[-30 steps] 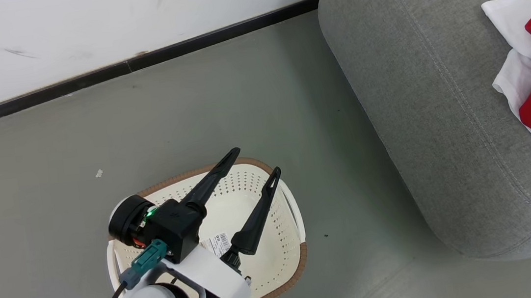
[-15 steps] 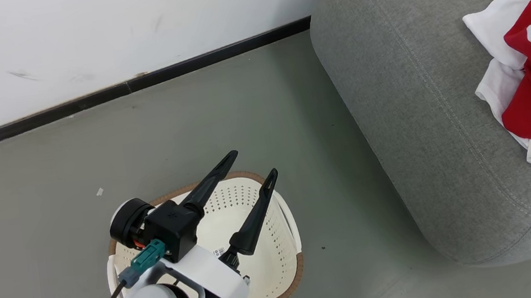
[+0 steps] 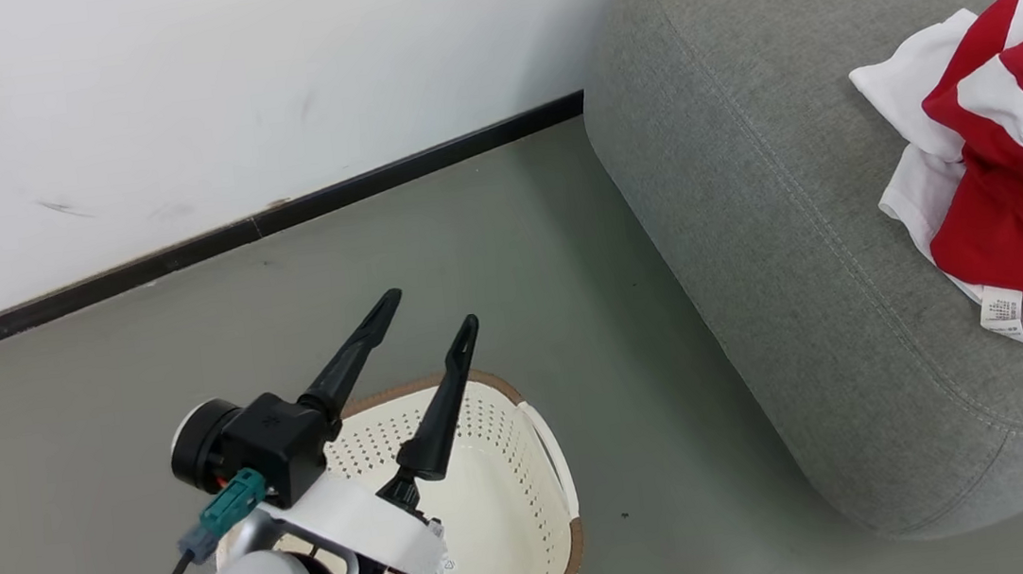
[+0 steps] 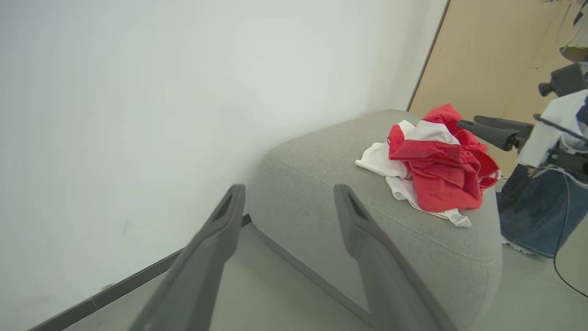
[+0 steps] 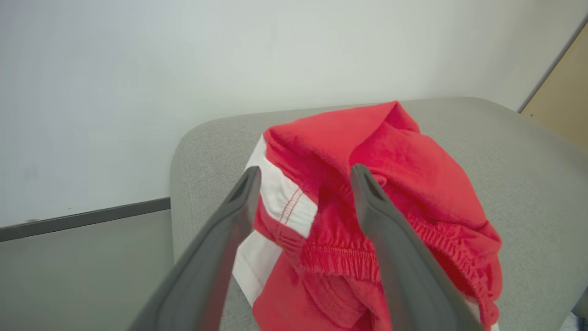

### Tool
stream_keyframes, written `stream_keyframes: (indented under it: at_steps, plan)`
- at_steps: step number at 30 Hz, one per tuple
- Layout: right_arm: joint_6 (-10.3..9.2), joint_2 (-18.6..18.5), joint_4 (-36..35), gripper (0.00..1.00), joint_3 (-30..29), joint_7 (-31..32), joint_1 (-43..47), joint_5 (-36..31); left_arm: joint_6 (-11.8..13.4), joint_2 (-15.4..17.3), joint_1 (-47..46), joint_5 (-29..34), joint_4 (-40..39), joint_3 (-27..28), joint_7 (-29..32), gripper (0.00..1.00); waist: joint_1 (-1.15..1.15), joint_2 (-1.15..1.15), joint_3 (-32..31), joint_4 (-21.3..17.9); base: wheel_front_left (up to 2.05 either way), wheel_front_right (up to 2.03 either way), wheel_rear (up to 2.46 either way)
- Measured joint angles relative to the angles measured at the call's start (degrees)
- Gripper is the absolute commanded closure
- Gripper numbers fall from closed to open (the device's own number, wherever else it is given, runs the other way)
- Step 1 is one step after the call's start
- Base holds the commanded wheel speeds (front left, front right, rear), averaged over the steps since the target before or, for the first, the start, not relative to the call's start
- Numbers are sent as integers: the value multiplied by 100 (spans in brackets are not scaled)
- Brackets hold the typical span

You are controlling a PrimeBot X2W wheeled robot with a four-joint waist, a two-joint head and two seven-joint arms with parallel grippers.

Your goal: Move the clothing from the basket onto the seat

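The right end effector (image 5: 305, 169) has its fingers spread, clamped on nothing, and the clothing (image 3: 989, 218) lies dead ahead of its tips, a crumpled red-and-white heap resting on the seat (image 3: 750, 205). The left end effector (image 3: 430, 309), fingers apart too, hangs above the basket (image 3: 515, 505), well apart from the heap. The right arm is much the nearer, and no cloth shows in the basket's visible part.
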Motion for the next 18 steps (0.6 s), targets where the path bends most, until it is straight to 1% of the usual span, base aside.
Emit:
stream_keyframes:
  at_steps: [9,12,18]
  plan:
    - [0,303,-643,0,760,-2,138,281,392,56,281,-8,318,510,-383,0,0,0,-329,93,0,0,0]
    - [0,416,-838,0,1054,-3,144,379,569,83,409,22,420,683,-500,0,0,0,-436,154,0,0,0]
    - [0,599,-1042,0,1528,-20,289,437,847,80,708,21,581,966,-619,0,0,0,-646,312,0,0,0]
